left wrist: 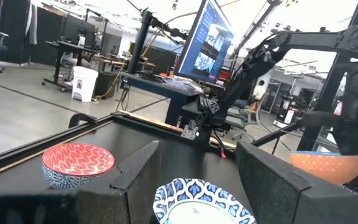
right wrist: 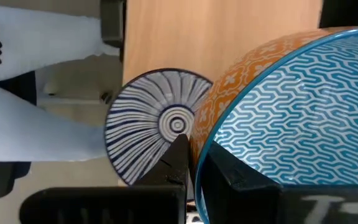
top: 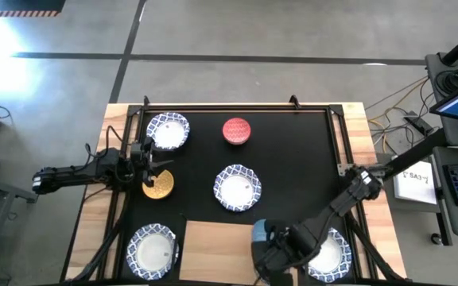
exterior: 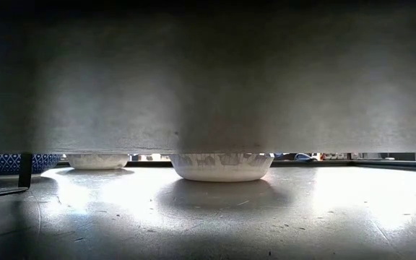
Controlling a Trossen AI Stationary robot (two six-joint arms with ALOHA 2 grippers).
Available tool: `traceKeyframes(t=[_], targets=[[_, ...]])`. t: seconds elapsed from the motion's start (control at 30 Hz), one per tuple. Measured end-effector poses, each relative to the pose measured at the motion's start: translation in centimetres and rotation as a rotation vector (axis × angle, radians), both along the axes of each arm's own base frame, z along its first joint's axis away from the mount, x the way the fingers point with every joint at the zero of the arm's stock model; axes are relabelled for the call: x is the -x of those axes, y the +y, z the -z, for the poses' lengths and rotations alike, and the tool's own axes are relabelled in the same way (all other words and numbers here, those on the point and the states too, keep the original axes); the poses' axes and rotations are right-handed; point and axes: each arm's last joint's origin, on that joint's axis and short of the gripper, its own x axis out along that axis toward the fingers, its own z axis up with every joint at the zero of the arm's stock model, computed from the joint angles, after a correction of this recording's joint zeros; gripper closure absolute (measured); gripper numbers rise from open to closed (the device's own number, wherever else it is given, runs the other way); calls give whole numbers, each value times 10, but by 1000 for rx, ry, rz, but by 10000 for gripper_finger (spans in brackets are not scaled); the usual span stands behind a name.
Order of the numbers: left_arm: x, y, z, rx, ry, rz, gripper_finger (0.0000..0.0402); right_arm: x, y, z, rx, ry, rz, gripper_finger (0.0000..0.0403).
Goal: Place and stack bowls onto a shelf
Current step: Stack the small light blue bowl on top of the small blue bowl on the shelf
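My right gripper (top: pixel 267 241) is over the right end of the light-wood shelf (top: pixel 213 253), shut on a bowl (right wrist: pixel 291 106) that is blue-patterned inside and orange outside. Under it a blue-grey striped bowl (right wrist: pixel 157 127) shows at the shelf's end. My left gripper (top: pixel 156 168) is open, by the yellow-gold bowl (top: pixel 158 187) at the mat's left, touching nothing I can see. White, blue-rimmed bowls rest on the mat at far left (top: pixel 168 131), centre (top: pixel 237 189), near left (top: pixel 152 251) and near right (top: pixel 330 256). A red bowl (top: pixel 237 131) sits at the far middle. My right gripper holds the orange-and-blue bowl by its rim (right wrist: pixel 205 149), one finger (right wrist: pixel 178 165) outside the wall and the other (right wrist: pixel 235 180) inside. The bowl is lifted clear, as the left wrist view shows (left wrist: pixel 325 167).
The black mat (top: pixel 293 159) has open room at its right and far right. A metal frame (top: pixel 213 106) edges the mat. In the low view a broad grey slab (exterior: pixel 208 79) fills the upper picture, with white bowls (exterior: pixel 221 166) beyond. A monitor and desks stand past the table.
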Motion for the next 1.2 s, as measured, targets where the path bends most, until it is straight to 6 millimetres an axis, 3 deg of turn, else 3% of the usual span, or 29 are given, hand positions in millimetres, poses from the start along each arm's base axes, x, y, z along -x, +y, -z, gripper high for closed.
traceKeyframes(t=[0.4,0.73,1.2], targets=[[0,0,0,0,0,0,208,12,35,15,38,49,-82,390],[0,0,0,0,0,1,208,22,50,14,20,20,-127,390],[0,0,0,0,0,0,208,18,59,13,-21,-54,-186,390]])
